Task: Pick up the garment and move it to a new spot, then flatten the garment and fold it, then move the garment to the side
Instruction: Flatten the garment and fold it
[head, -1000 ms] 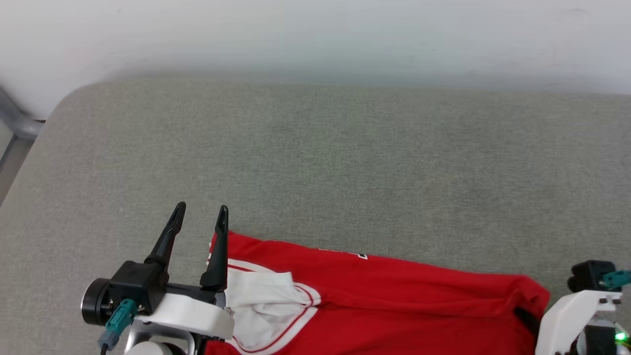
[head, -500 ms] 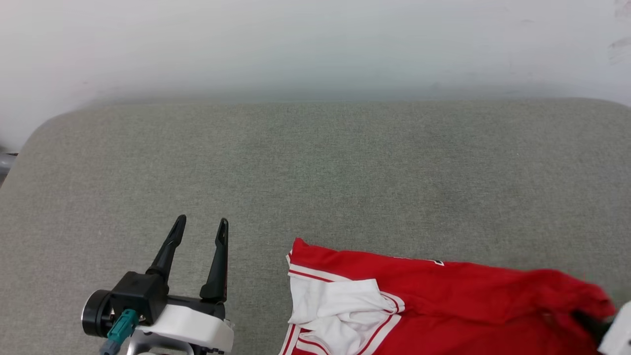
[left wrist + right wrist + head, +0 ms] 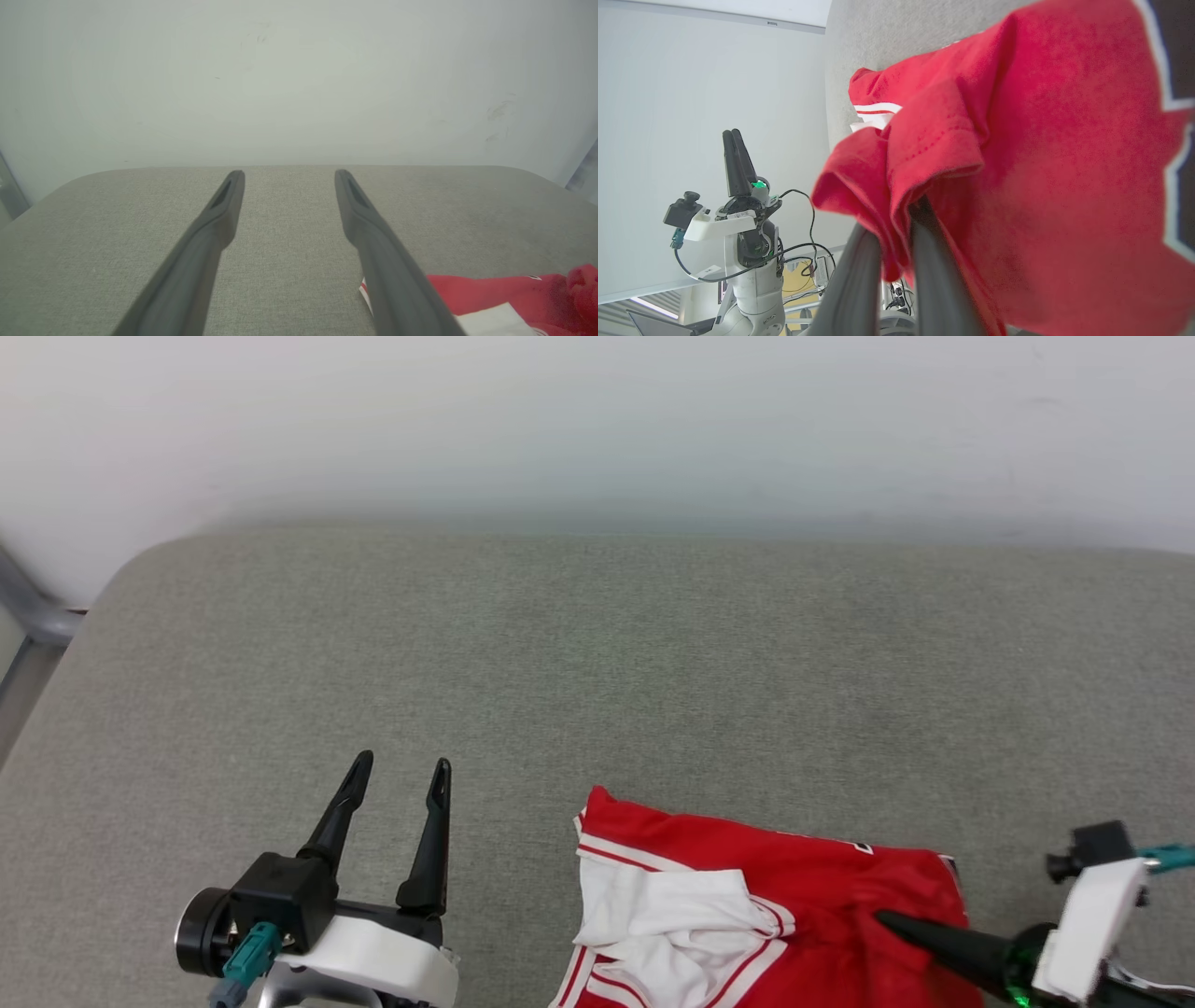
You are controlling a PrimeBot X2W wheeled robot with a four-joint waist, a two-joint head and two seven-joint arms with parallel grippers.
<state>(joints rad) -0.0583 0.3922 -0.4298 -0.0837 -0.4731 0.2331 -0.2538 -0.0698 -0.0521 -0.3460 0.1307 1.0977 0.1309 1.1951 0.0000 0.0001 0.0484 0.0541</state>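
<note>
Fingers of the right gripper, long and dark, are closed on a bunched fold of the garment, a bright red fabric sports jersey with white short sleeves and red-and-white striped trim. The pinched fold is raised and drapes over the fingers. The rest lies crumpled at the near right of the grey fabric-covered table, one white sleeve uppermost. The left gripper hovers just left of the garment, apart from it, its fingers spread wide and holding nothing.

Judged stage: folding under way.

Risks: the grip takes only a thin fold near a hem, so a quick pull could let the cloth slip free. Dragging over the textured table cover could bunch the layers further and tuck the sleeve under, complicating folding. The garment runs past the head view's lower edge, so any overhang cannot be told.
</note>
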